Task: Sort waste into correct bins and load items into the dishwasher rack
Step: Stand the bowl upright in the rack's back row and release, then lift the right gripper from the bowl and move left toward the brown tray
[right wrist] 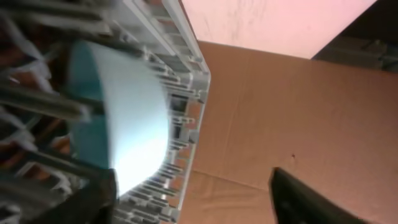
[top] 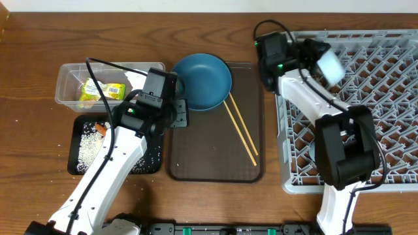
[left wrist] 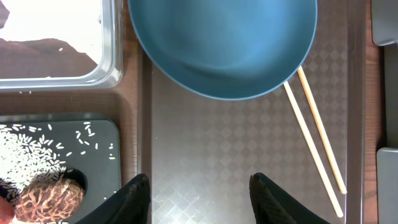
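The large blue plate (top: pixel 204 79) lies at the back of the dark brown serving tray (top: pixel 215 163), with the wooden chopsticks (top: pixel 241 127) to its right. My left gripper (top: pixel 179 109) is open and empty over the tray's left edge, just in front of the plate (left wrist: pixel 224 43); its jaws (left wrist: pixel 199 199) frame bare tray. My right gripper (top: pixel 312 53) is open at the rack's (top: pixel 366 130) back left corner. The pale bowl (top: pixel 330 65) rests tilted among the pegs, beside one finger (right wrist: pixel 124 124). The cups are out of view.
The clear tub (top: pixel 72 88) holds the yellow-green wrapper (top: pixel 101 91). The black tray (top: pixel 75 163) holds rice grains (left wrist: pixel 37 149), an orange carrot (top: pixel 101 127) and a brown biscuit-like piece (left wrist: pixel 46 199). The chopsticks (left wrist: pixel 314 140) lie diagonally near the serving tray's right rim.
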`<state>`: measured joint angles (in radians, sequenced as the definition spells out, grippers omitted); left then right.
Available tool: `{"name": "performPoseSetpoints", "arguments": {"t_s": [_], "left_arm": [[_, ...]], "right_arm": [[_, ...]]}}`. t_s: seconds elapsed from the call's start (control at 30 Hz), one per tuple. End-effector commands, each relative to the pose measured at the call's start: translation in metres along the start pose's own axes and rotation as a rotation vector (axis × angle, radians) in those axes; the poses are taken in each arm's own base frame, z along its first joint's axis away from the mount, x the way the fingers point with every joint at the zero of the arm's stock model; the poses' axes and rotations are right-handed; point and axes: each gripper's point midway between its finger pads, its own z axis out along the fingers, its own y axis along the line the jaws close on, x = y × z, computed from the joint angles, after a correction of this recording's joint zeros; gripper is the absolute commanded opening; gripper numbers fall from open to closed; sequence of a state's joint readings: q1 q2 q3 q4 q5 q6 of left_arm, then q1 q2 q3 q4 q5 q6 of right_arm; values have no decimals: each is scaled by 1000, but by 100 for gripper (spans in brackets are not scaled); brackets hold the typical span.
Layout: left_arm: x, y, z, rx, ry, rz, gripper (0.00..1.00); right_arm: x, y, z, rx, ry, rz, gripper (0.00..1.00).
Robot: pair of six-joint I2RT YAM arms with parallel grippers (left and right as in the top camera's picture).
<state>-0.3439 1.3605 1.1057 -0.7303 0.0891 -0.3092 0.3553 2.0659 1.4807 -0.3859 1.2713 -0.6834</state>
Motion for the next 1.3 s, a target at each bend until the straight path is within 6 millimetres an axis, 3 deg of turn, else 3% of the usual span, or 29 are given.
{"name": "performPoseSetpoints", "arguments": {"t_s": [0.0,0.2,0.37,0.67,0.8,0.87,1.0,1.17,1.27], "left_arm": [[-5,2,-3,-16,-17,8,53],[-5,3,-3,-16,-17,8,53],[-5,3,-3,-16,-17,8,53],[-6,4,-3,-26,-21,8,53],[-6,4,-3,-26,-21,8,53],[-5,4,-3,-25,-21,8,53],[-6,4,-3,-25,-21,7,53],[-6,4,-3,-25,-21,7,53],[-6,4,-3,-25,-21,7,53]], "right_arm": [[-5,6,-12,6,-19,80,76],[-12,5,-25,2,-54,88,73],[-11,-9,-31,-65,-104,177,72],[13,-64,-37,-483,-282,623,72],[43,-92,-23,-686,-288,903,57],[55,-92,-17,-818,-285,987,49],[68,-80,-10,-1121,-309,1067,4],[90,-51,23,-1272,-184,1136,1],[89,-29,37,-1325,-121,1142,1]]}}
